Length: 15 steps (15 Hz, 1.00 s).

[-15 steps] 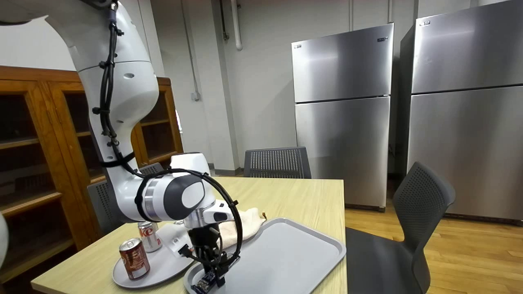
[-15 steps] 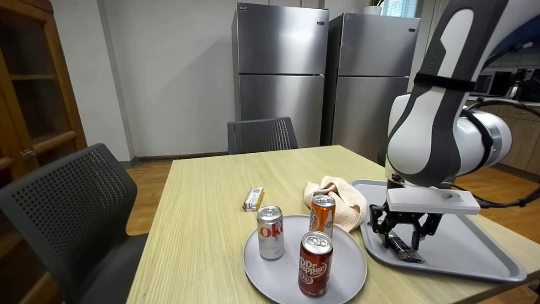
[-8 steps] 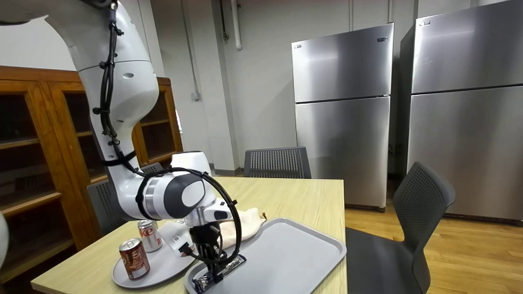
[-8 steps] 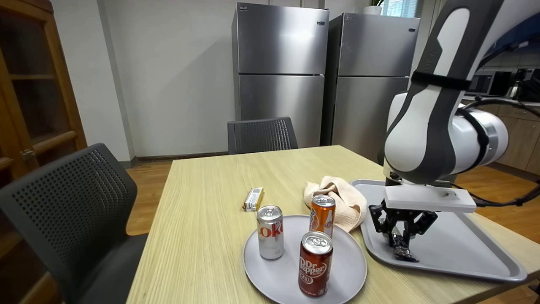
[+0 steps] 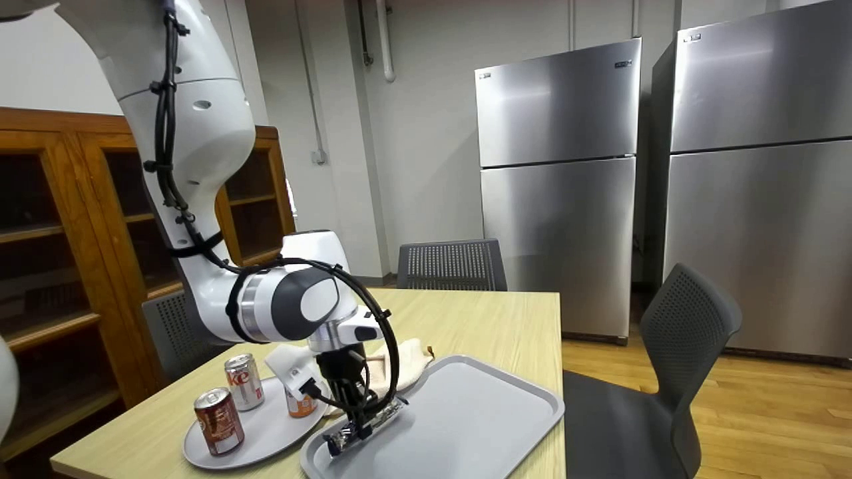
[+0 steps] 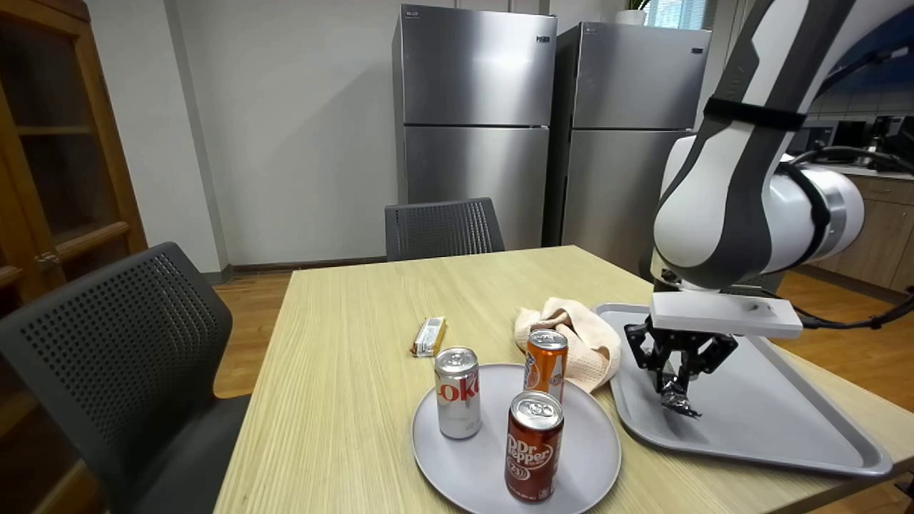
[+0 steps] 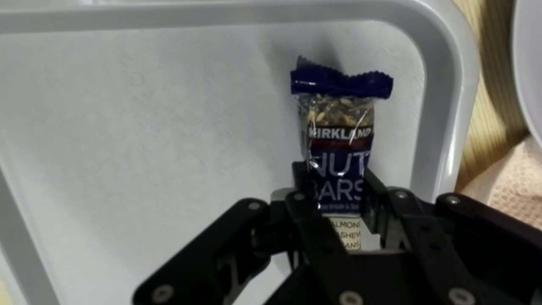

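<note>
My gripper [image 7: 337, 180] is shut on a wrapped nut bar [image 7: 341, 144], with one finger on each long side. The bar has a dark blue label reading "Nut Bars" and a clear window near its crimped end. In both exterior views the gripper [image 5: 361, 431] [image 6: 671, 382] holds the bar [image 5: 341, 442] [image 6: 678, 401] a little above the grey tray [image 5: 466, 406] [image 6: 778, 407], near the tray's corner beside the round plate. The bar's near end is partly hidden by the fingers in the wrist view.
A round grey plate [image 6: 471, 475] beside the tray carries a Diet Coke can [image 6: 458, 400], an orange can [image 6: 546, 364] and a Dr Pepper can [image 6: 533, 457]. A peach cloth [image 6: 578, 343] lies between plate and tray. A yellow-wrapped bar [image 6: 428, 337] lies farther off. Chairs [image 6: 444, 228] surround the table.
The gripper was open around the bar one second ago, then closed on it. The arm has risen slightly and the bar has lifted off the tray with it.
</note>
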Tool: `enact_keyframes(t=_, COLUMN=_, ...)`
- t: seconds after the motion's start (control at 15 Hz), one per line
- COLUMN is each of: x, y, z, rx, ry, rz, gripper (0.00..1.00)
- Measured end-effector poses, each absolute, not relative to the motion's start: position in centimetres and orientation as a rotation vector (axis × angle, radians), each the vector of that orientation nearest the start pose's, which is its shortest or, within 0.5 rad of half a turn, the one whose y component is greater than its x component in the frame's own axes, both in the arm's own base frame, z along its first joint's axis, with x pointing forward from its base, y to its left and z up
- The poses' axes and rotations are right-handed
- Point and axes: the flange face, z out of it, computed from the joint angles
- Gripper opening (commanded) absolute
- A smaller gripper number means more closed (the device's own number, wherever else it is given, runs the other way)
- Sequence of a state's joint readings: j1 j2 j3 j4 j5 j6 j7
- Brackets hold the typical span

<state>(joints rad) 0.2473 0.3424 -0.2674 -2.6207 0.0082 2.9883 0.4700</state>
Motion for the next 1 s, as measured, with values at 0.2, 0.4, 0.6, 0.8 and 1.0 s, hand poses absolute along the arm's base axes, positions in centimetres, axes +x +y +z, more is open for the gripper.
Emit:
enact_keyframes(t=0.2, x=43.4, y=-1.7, z=15.8, rx=-3.126, ry=0.73, rz=-0.156, gripper=0.07)
enact_keyframes(t=0.4, x=44.4, y=-1.0, z=17.3, rx=-3.128, ry=0.674, rz=-0.217, gripper=0.07)
enact_keyframes(t=0.6, x=45.7, y=0.2, z=18.5, rx=-3.124, ry=0.621, rz=-0.272, gripper=0.07)
enact_keyframes(t=0.8, x=47.2, y=1.4, z=19.6, rx=-3.115, ry=0.587, rz=-0.323, gripper=0.07)
enact_keyframes(t=1.0, x=49.0, y=2.9, z=21.0, rx=-3.094, ry=0.571, rz=-0.384, gripper=0.07)
